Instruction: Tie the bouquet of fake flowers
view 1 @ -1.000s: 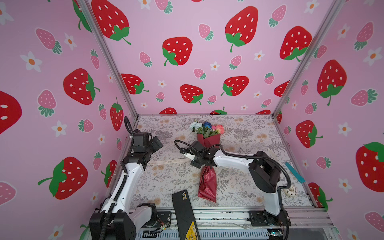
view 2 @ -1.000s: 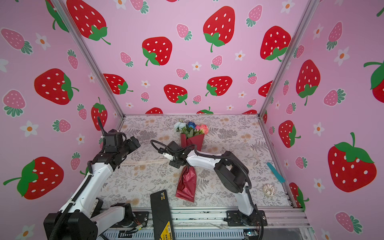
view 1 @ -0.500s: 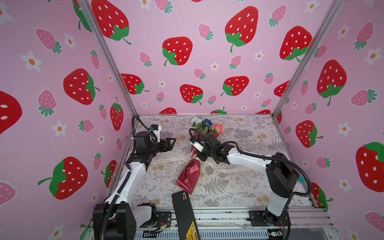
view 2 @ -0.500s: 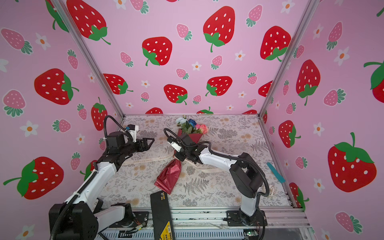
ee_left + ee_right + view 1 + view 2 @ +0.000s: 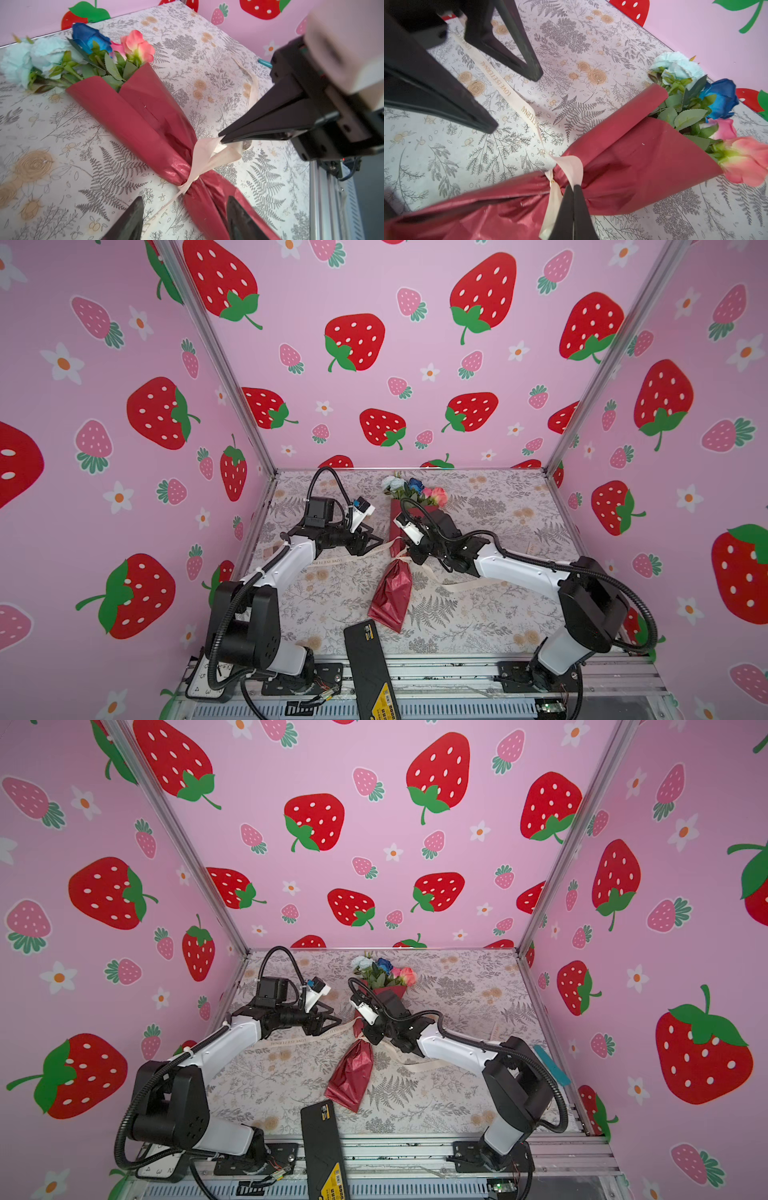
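Observation:
The bouquet of fake flowers [image 5: 392, 593] [image 5: 353, 1073] lies on the table in dark red paper, its blooms [image 5: 133, 44] [image 5: 720, 97] toward the back wall. A cream lettered ribbon [image 5: 207, 153] [image 5: 500, 83] cinches its waist. My right gripper [image 5: 413, 558] [image 5: 370, 1038] [image 5: 222, 139] [image 5: 573, 187] is shut on the ribbon's loop at that waist. My left gripper [image 5: 370, 543] [image 5: 332, 1023] [image 5: 185, 205] [image 5: 513, 101] stands open just left of the bouquet. The ribbon's left tail runs between its fingers.
A black device [image 5: 370, 668] leans over the front rail near the bouquet's foot. The ribbon's other tail [image 5: 469, 583] trails right under the right arm. A teal object [image 5: 550, 1065] lies by the right wall. Pink strawberry walls close in three sides.
My left gripper has come in from the left wall to the ribbon tail, its jaws narrowing. The bouquet's foot swung left, then back toward the front, with my right gripper still on the ribbon.

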Controlling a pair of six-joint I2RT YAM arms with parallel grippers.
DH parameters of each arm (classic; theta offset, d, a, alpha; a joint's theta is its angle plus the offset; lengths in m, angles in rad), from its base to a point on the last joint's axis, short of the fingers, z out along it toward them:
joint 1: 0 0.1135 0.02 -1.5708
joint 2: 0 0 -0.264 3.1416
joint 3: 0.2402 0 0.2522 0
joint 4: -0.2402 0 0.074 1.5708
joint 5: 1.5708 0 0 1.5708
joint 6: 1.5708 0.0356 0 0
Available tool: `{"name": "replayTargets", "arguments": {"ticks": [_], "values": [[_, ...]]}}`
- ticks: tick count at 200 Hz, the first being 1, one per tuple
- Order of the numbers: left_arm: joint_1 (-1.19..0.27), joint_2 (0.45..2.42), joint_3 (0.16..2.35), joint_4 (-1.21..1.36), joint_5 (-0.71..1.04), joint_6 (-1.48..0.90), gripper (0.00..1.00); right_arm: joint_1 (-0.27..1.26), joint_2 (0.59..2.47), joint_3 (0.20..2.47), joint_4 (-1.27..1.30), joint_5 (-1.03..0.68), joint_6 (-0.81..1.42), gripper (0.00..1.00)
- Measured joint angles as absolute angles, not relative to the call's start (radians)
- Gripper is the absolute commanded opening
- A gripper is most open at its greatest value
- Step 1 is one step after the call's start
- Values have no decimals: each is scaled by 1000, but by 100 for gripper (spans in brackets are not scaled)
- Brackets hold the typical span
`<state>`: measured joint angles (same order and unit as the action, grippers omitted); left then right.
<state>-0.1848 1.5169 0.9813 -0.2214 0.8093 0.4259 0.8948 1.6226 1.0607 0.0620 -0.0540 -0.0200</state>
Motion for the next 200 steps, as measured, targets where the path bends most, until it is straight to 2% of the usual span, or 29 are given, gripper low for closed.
{"name": "replayTargets", "arguments": {"ticks": [38, 72, 113, 136, 161, 170, 178, 195, 200], "values": [[-270, 1616, 1073, -241, 803, 489, 58, 876, 1596, 1030, 76, -56, -11, 0], [-321, 1644, 1095, -231, 794, 500, 48, 872, 1589, 1008, 81, -62, -7, 0], [-360, 1688, 1100, -198, 793, 495, 47, 869, 1573, 1003, 83, -73, -2, 0], [-367, 1694, 1101, -187, 793, 487, 40, 868, 1572, 1003, 83, -81, -1, 0], [-368, 1697, 1114, -182, 793, 469, 27, 868, 1572, 1002, 83, -88, 0, 0], [-368, 1701, 1121, -179, 793, 469, 17, 867, 1572, 1002, 83, -91, 1, 0], [-367, 1707, 1129, -176, 795, 463, 0, 867, 1572, 1001, 84, -92, 2, 0], [-367, 1716, 1140, -167, 802, 443, 0, 867, 1571, 995, 86, -95, 7, 0], [-368, 1718, 1140, -161, 807, 437, 0, 867, 1570, 993, 86, -96, 8, 3]]}}
